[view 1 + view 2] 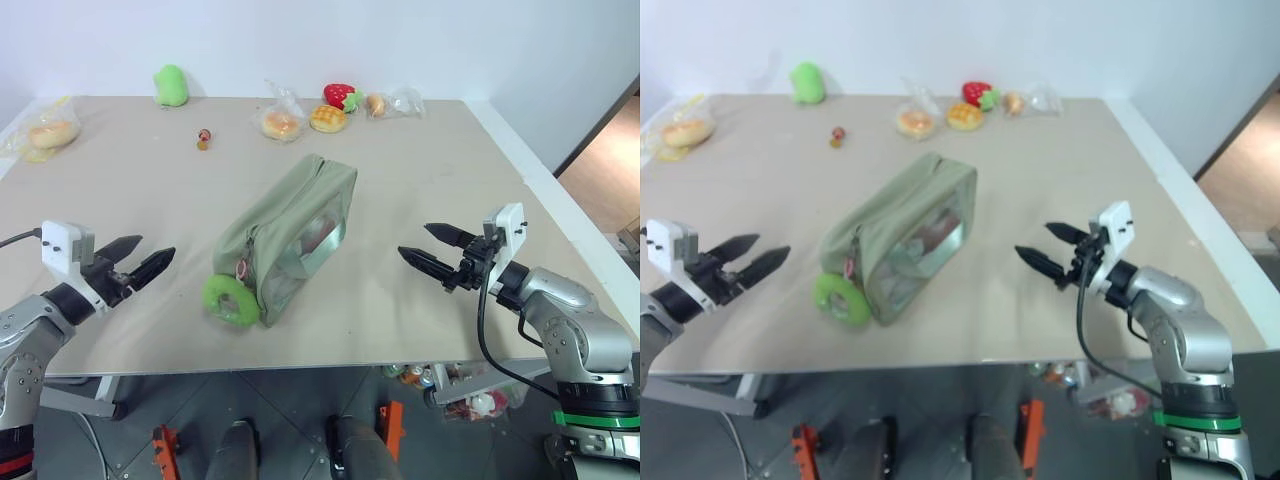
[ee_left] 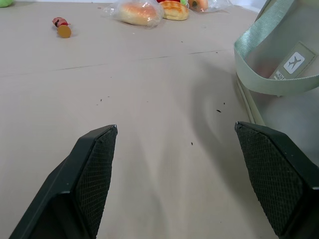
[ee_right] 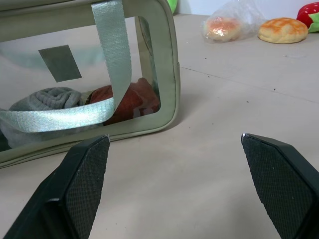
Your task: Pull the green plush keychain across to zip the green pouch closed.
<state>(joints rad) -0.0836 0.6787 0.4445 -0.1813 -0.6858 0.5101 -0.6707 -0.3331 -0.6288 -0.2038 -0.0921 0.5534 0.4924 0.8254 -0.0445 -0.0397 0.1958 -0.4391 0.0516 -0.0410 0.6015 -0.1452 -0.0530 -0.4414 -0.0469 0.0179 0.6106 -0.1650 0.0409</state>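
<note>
Sage-green fabric, the green pouch (image 1: 292, 236) lies in the middle of the beige desk (image 1: 420, 170), set diagonally, w/ its clear plastic window facing the robot's right. Through the window, a grey item and a reddish item show inside. Green plush keychain (image 1: 231, 298), a fuzzy lime ring, rests on the desk at the pouch's near end, touching it, w/ a small pinkish tag just above.

Left pincer (image 1: 137, 262) hovers near the desk's front edge, well left of the pouch, fingers spread wide, holding nothing. Right pincer (image 1: 432, 250) hovers to the pouch's right, also spread wide & empty, pointing toward the window side.

At the far edge: lime plush blob (image 1: 170, 85), bagged bread (image 1: 282, 122), a bun (image 1: 328, 118), strawberry toy (image 1: 341, 96). More bagged bread (image 1: 48, 133) sits far left.
</note>
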